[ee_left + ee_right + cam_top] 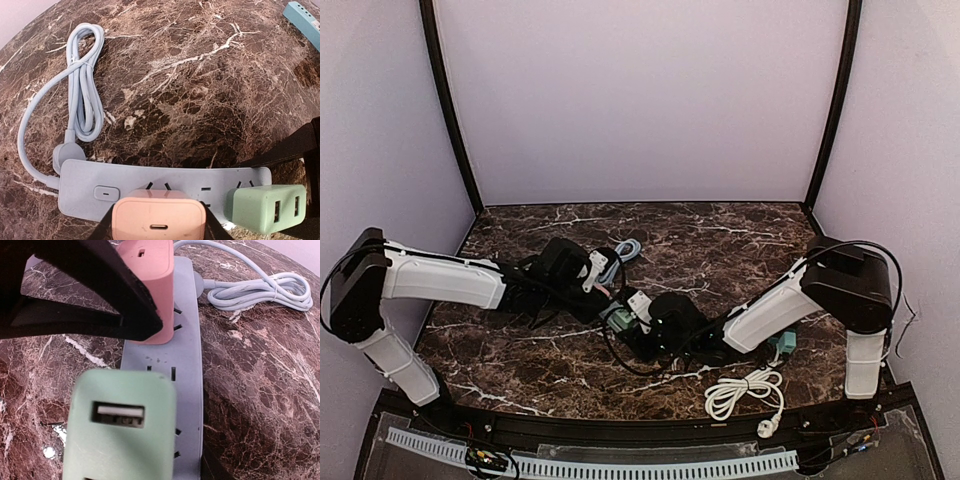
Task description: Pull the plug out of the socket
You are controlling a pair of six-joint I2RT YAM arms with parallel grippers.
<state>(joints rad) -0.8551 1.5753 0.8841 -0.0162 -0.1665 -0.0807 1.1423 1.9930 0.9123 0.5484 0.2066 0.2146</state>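
Grasping pink charger [159,212] with left end effector [159,231], green charger [120,425] with right end effector [638,322], both at power strip [85,187] beneath. Open counter [200,75] ahead, beyond strip edge. Only from top: white cable [745,390] behind right end effector.

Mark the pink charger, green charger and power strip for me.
pink charger [159,212], left wrist view, top face above the port
green charger [252,210], left wrist view, top face left of ports
power strip [80,182], left wrist view, bare face by the switch
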